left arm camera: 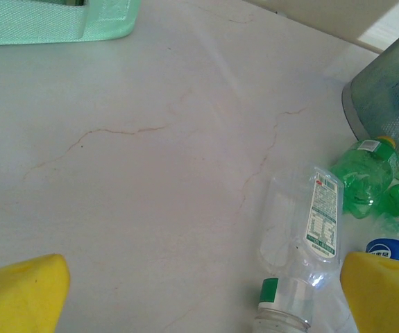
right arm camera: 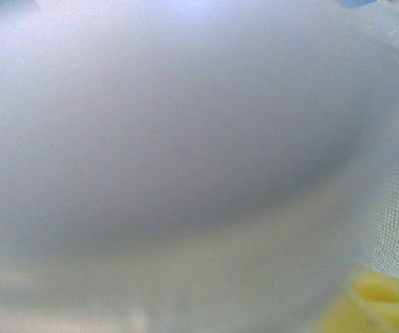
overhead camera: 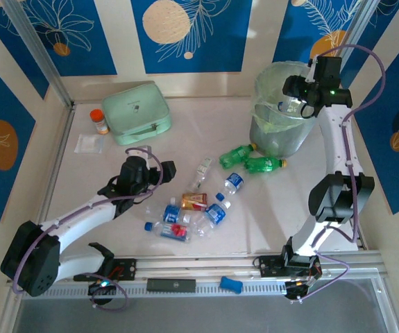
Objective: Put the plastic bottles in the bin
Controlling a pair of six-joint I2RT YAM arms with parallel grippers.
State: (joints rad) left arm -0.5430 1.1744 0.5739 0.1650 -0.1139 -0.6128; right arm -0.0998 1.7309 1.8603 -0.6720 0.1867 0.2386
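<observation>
The right gripper [overhead camera: 300, 105] hangs over the bin [overhead camera: 274, 135] at the far right of the worktop [overhead camera: 185, 132]. Whether its jaws are open or holding anything cannot be told. The left gripper [left arm camera: 200, 291] is wide open and empty above a clear bottle [left arm camera: 310, 229]. Roughly nine plastic bottles [overhead camera: 192, 208] lie on the worktop, so most of the work likely remains.

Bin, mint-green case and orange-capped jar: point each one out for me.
bin [overhead camera: 275, 135]: top external view, on its front wall.
mint-green case [overhead camera: 140, 111]: top external view, middle of its lid.
orange-capped jar [overhead camera: 100, 122]: top external view, on its body.
</observation>
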